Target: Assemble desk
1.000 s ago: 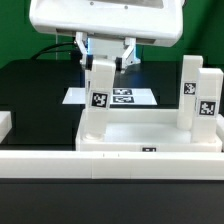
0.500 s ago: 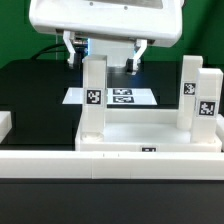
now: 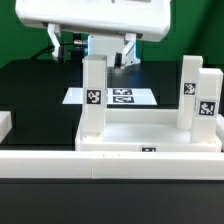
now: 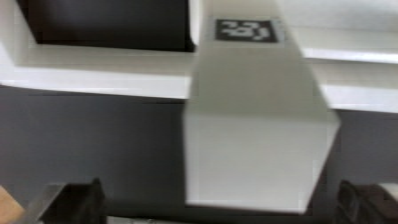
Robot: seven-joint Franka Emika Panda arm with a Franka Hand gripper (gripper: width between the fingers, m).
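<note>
Right below the claw, now spread wide and lifted off, the short square white plastic leg stands alone in the rimmed white desktop's corner socket, so that leg's seated.

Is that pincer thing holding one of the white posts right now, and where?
Nothing is held. The pincer stands open above the leg, its fingers clear of it on both sides.

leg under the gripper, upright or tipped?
Upright. The leg stands straight on the desk top's corner in the exterior view, parallel to the two legs opposite; the gripper is open above it.
</note>
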